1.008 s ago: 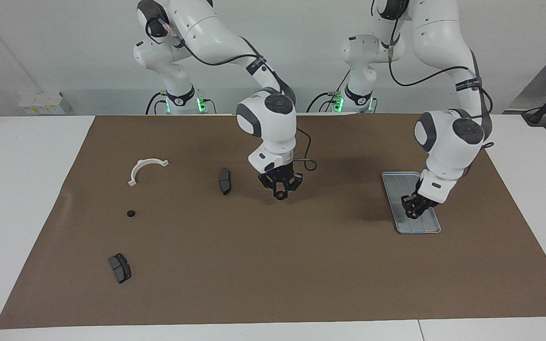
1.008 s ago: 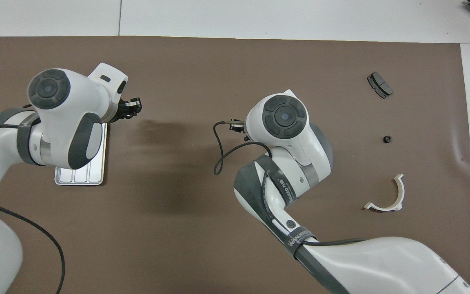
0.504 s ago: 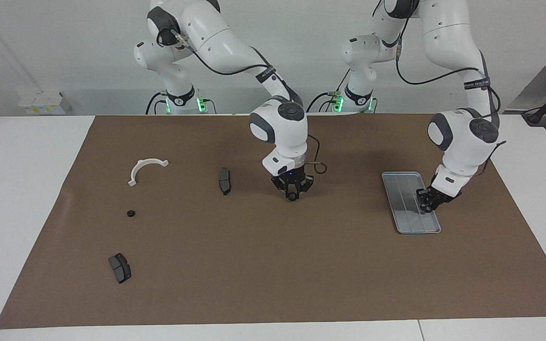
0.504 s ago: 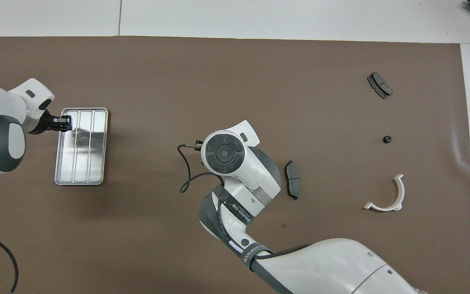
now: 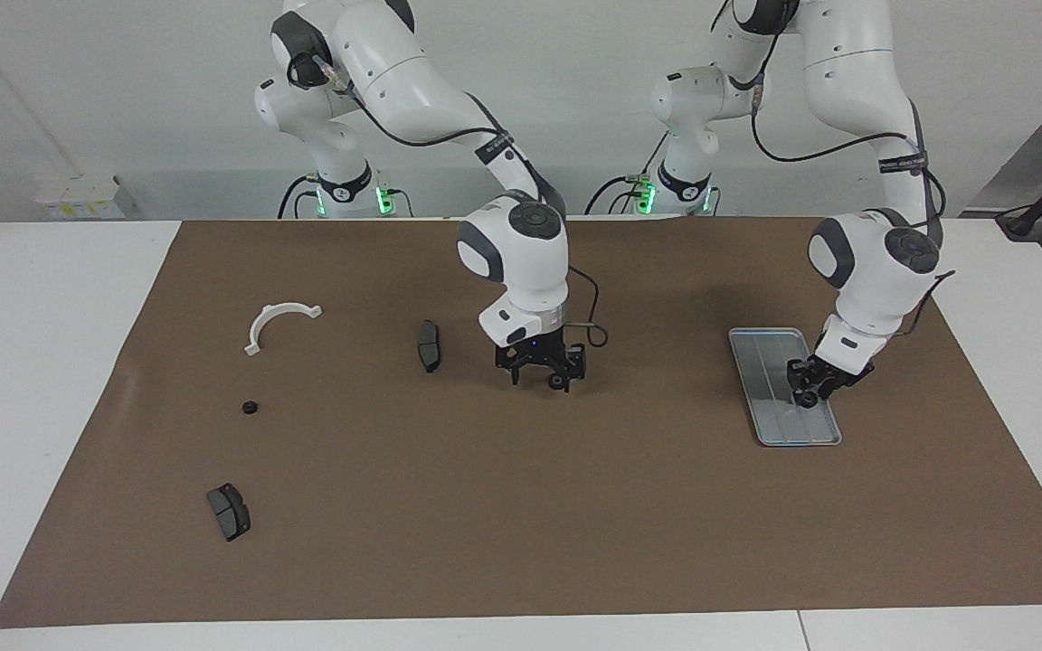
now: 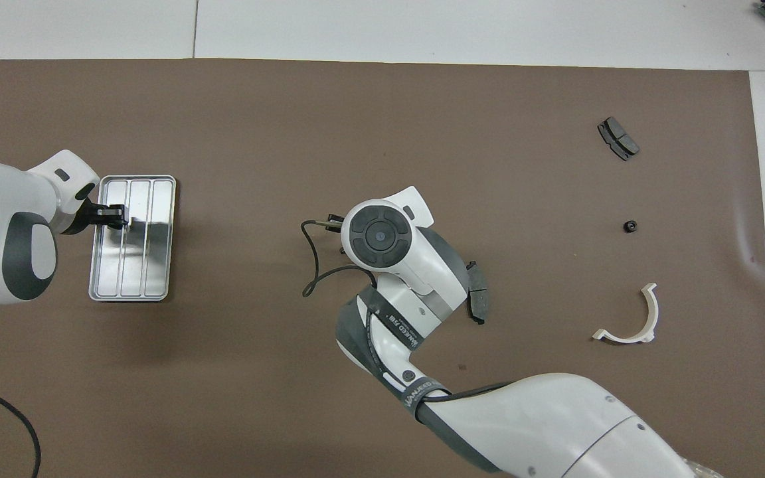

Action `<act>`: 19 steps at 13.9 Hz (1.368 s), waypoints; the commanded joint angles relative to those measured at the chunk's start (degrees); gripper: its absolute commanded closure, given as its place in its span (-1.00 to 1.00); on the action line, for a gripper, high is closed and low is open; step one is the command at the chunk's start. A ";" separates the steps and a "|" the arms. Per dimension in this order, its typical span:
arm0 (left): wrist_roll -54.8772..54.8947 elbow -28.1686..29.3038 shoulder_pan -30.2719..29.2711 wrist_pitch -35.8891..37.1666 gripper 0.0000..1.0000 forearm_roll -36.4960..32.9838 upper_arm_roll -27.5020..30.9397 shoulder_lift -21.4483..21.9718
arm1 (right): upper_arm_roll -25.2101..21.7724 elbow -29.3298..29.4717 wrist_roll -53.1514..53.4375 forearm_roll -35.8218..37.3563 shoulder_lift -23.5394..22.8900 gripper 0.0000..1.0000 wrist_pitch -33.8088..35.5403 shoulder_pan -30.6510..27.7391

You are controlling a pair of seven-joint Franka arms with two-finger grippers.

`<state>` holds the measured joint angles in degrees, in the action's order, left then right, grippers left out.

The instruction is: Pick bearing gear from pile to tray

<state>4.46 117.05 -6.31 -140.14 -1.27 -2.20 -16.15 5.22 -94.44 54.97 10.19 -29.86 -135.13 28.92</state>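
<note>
A tiny black bearing gear lies alone on the brown mat toward the right arm's end. My right gripper hangs low over the middle of the mat, open. The overhead view hides that gripper under its own wrist. The silver tray lies toward the left arm's end. My left gripper hangs just over the tray's edge.
One dark brake pad lies close beside the right gripper. Another brake pad lies farthest from the robots. The white half-ring bracket sits nearer to the robots than the lone gear.
The right gripper, partly open before, has spread wide open. The left gripper has shifted sideways over the tray toward its edge.
</note>
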 commanded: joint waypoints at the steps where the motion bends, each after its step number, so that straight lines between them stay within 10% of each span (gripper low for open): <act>1: 0.11 -0.85 0.51 -0.40 -0.40 0.47 0.00 0.95 | 0.93 -4.77 -7.74 0.36 6.11 -1.00 1.45 -5.35; 10: -30.26 -3.76 19.38 -0.39 -0.40 2.94 -0.26 0.95 | 1.02 -17.35 -34.55 -4.64 16.32 -1.00 1.45 -20.38; 19: -41.38 -1.47 34.96 -14.54 -0.34 2.94 -0.26 -1.77 | 0.93 -19.20 -51.62 -5.27 15.19 -1.00 0.13 -34.18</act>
<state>-36.19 114.80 26.52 -151.08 0.97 -3.54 -16.57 5.32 -112.31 6.59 6.00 -14.78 -133.53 -2.54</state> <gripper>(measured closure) 0.317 0.000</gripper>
